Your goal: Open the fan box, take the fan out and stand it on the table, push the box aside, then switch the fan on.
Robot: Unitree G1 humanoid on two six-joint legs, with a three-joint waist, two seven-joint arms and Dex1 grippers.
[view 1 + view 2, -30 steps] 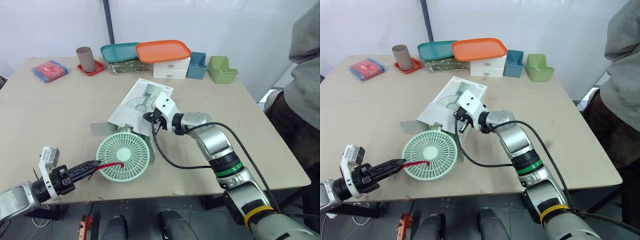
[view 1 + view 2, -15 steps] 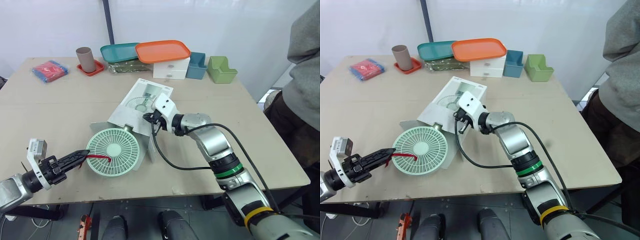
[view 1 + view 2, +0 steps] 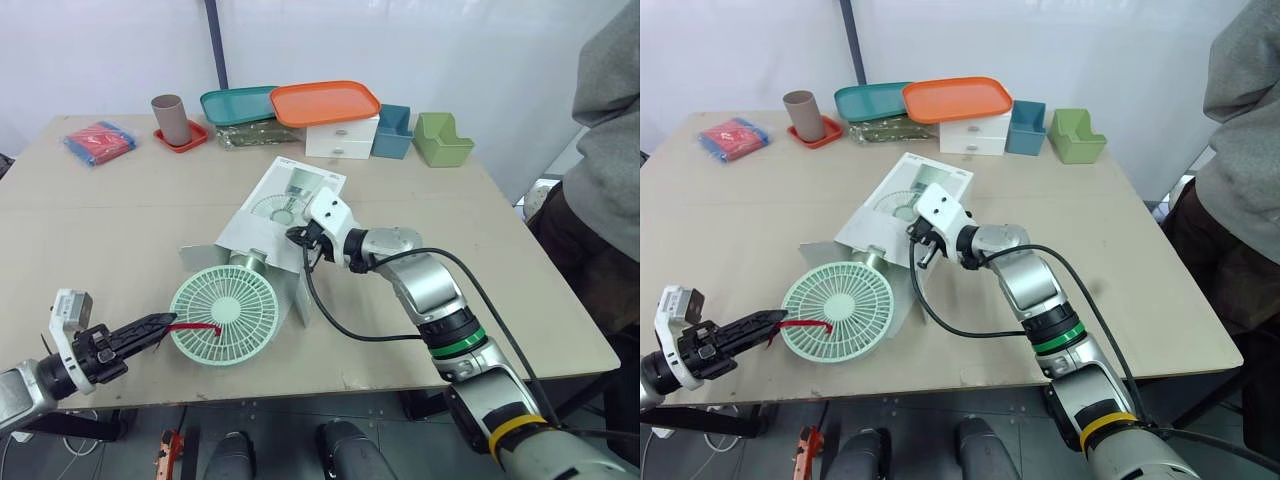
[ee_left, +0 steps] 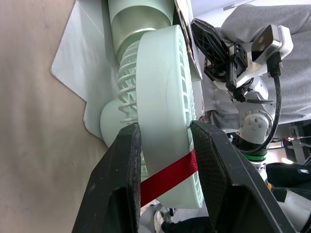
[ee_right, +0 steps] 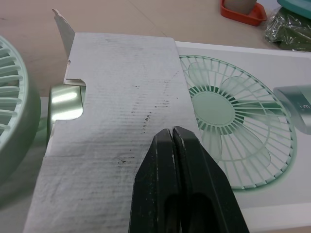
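Head view: the pale-green round plastic fan (image 3: 223,320) lies half out of the white cardboard fan box (image 3: 270,215), stem pointing into the box, with the left gripper (image 3: 168,321) at the rim farthest from the box

Left wrist: its fingers (image 4: 115,194) clamp the fan head

Right wrist: the right gripper (image 5: 171,131), fingers pressed together, rests on the box flap

Head stereo pair high above the table (image 3: 100,200), forward-down; wrist cameras close in; fan (image 3: 224,315) and box (image 3: 285,205) common to all.
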